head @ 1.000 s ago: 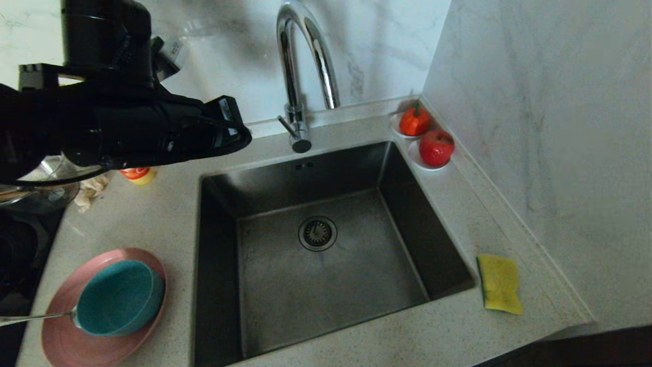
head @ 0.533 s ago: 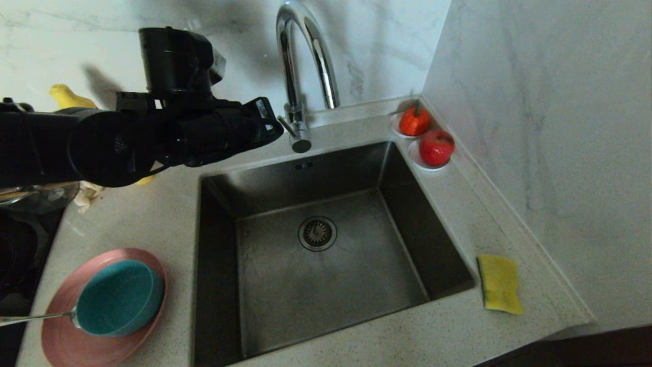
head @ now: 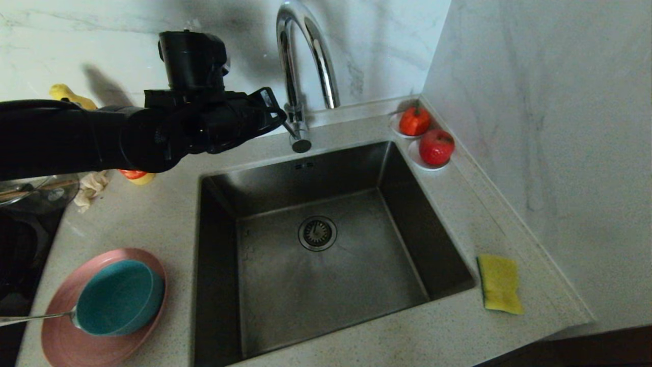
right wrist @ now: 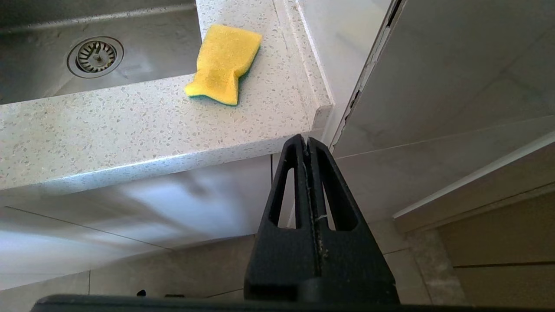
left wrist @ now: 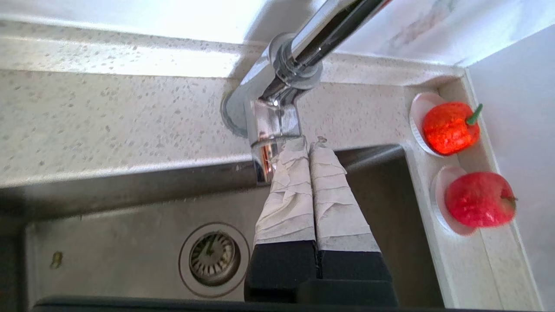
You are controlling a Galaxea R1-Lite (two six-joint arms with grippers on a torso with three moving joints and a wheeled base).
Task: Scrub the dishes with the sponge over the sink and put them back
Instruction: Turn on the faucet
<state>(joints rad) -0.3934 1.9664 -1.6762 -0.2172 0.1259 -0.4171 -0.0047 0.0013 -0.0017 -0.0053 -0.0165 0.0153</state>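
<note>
My left gripper (left wrist: 308, 143), clenched and empty, has its taped tips at the tall chrome tap's (head: 298, 76) lever. My right gripper (right wrist: 307, 141), clenched, hangs below the speckled counter (right wrist: 130, 121). The yellow rectangular sponge (head: 499, 283) lies right of the dark steel sink (head: 285, 285); the teal bowl (head: 119, 298) and silver spoon (head: 35, 318) sit on the pink plate (head: 66, 341), left.

Pink plate (head: 66, 341) sits flat on the table left of the sink (head: 326, 285), with the teal bowl (head: 119, 298) upright on it and the silver spoon (head: 30, 318) poking out leftward beside the bowl. Sink's a dark steel square basin, round drain strainer (head: 317, 233) in the middle, chrome tap (head: 300, 61) arching behind it. Sponge (head: 499, 283) lies yellow side up on the table right of the basin.
</note>
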